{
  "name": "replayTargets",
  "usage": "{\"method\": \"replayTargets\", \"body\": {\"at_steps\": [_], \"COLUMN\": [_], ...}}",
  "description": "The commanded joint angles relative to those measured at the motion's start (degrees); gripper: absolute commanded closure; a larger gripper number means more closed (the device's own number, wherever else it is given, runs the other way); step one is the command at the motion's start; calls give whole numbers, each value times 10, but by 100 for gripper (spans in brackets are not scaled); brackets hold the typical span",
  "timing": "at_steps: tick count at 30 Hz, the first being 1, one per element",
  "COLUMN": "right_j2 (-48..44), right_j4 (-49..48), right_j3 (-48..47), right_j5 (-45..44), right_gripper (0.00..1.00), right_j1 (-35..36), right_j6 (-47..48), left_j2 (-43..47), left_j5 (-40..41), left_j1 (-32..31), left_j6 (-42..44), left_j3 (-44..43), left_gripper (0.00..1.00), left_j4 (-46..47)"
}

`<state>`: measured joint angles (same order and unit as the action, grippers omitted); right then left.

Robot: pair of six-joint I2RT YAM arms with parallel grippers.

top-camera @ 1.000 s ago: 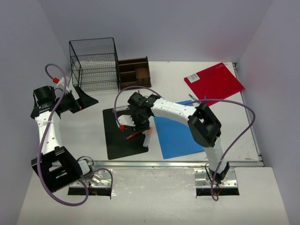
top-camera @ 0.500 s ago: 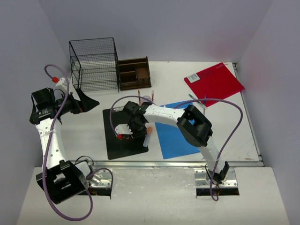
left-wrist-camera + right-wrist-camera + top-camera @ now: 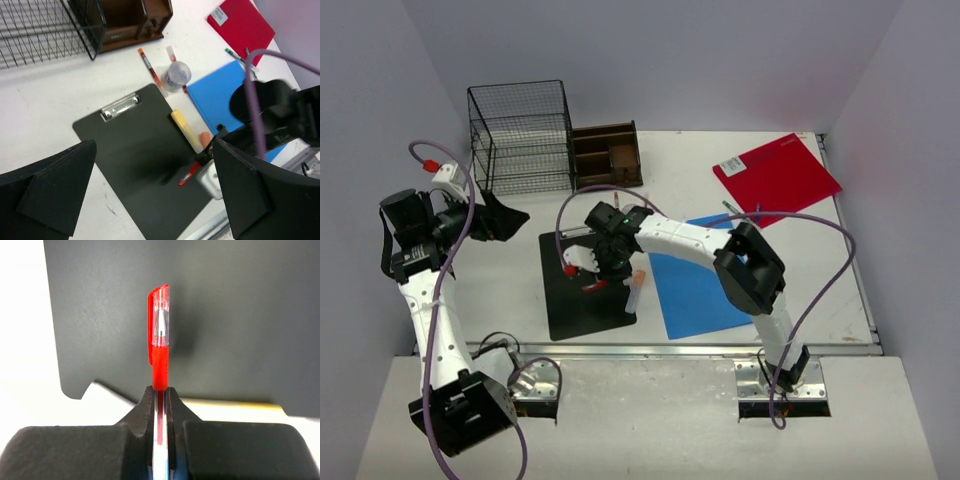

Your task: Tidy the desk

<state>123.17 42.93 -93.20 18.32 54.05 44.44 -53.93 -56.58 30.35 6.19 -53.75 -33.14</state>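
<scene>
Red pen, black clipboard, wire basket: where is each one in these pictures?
red pen (image 3: 159,371), right wrist view, on its red barrel below the cap.
black clipboard (image 3: 145,170), left wrist view, on the bare middle of its board.
wire basket (image 3: 525,160), top external view, on its mesh wall.

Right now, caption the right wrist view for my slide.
The right gripper shut on a red pen, with the black clipboard behind it.

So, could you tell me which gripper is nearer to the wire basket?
Left. The left gripper is just in front of the wire basket; the right gripper is over the clipboard.
</scene>
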Motion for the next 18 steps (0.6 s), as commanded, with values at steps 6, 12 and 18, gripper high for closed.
{"method": "replayTargets", "body": {"at_steps": [6, 12, 18], "right_j2": [-214, -280, -344], "right_j4": [-120, -238, -368], "right_j3": [-33, 33, 156], "right_j5": [170, 283, 335], "right_gripper": [100, 100, 100], "right_j1": [-180, -268, -289], "right_j6": [-364, -541, -656], "left_j2": [41, 8, -84], "left_j5": [-45, 37, 68], "left_j1": [-106, -291, -368], "left_j6": [-232, -370, -518], "left_j3": [49, 85, 71], "left_gripper": [5, 16, 30], "left_j4": [353, 546, 705]}}
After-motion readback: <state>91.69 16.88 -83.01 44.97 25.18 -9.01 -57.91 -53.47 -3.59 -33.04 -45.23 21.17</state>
